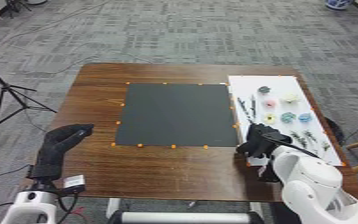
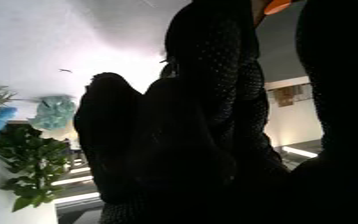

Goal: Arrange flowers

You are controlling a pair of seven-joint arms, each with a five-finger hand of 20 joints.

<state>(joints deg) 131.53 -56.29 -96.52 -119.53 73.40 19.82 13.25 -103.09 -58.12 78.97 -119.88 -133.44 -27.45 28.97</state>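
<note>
White sheet carries the flower heads; right hand at its left edge, spread or pinching, cannot tell; left hand loosely spread over table; judged step: pick-up, next calling for secure hold before transfer to dark mat.

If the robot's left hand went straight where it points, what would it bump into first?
The left hand points toward the dark mat, but whether it would meet the mat first, at its left edge, or pass above it can't be told, as the hand's height is unclear.
</note>
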